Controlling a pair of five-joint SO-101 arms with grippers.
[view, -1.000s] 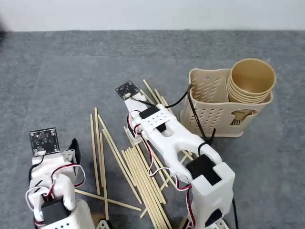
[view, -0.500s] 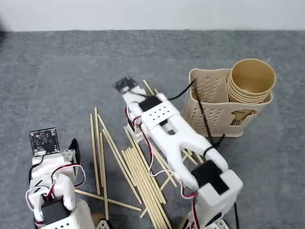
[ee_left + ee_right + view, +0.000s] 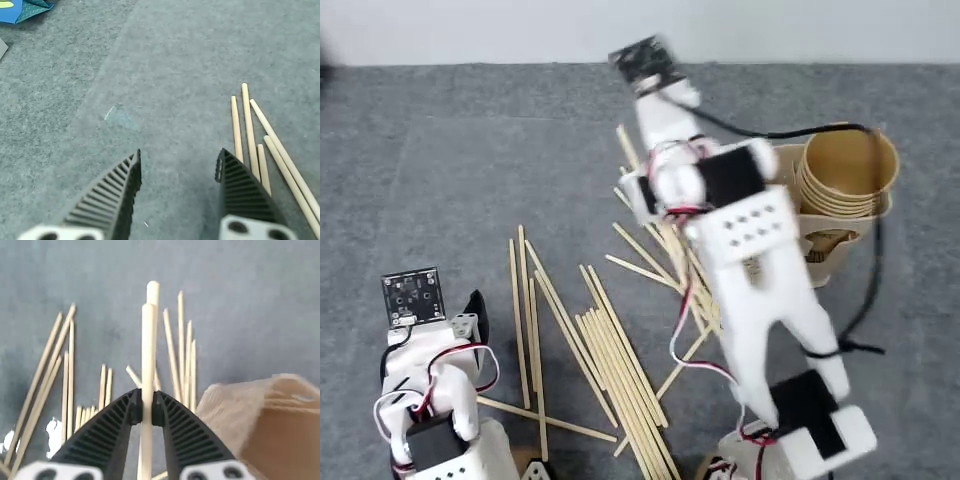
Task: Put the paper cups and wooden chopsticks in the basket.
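In the high view the basket (image 3: 835,250) stands on the grey table (image 3: 440,150) with a stack of paper cups (image 3: 850,160) already seated in the compartment farther from the loose chopsticks (image 3: 610,350), which lie scattered on the table beside the basket's other end; the right arm (image 3: 760,260) stretches across the basket's near side and hides part of it, while the left arm (image 3: 430,400) sits well apart from the basket, beyond the scatter. In the left wrist view the left gripper (image 3: 179,160) hangs with its jaws spread wide and nothing between them, over bare table with a few chopstick ends just beside one finger. In the right wrist view the right gripper (image 3: 145,402) is pinched tight on what look like two held chopsticks (image 3: 148,340), gripped partway along and pointing away from the camera, with more sticks on the table beneath and the basket's blurred edge close to one side. The cups look done; the step in hand seems to be carrying this pair to the basket; next the arm likely needs to bring the sticks over the free compartment, tip them downward and let go.
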